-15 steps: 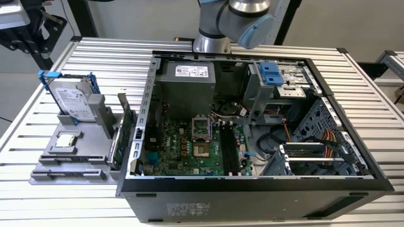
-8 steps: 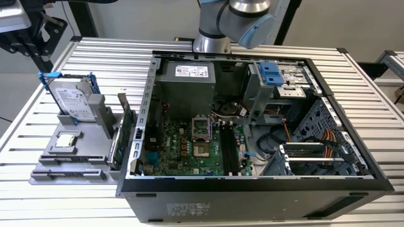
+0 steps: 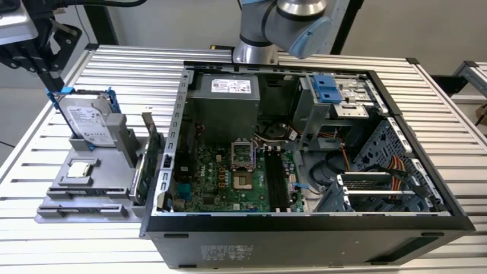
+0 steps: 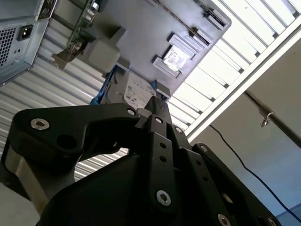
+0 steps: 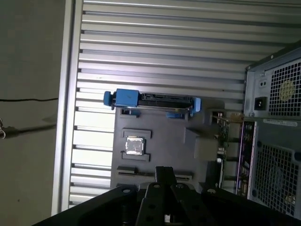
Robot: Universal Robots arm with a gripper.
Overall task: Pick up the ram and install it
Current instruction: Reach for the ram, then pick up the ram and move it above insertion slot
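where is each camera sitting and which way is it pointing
Exterior view: up high off the arm, looking down into the open computer case and grey tray; the arm shows behind the case.
First wrist view: on the arm, looking past the claw down at the tray and the case's back.
Second wrist view: on the arm, looking past the claw at the tray from another side.
Shared: all three show the tray's hard drive.

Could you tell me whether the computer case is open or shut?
Open: the computer case has no side panel on top, and its motherboard shows in the exterior view.
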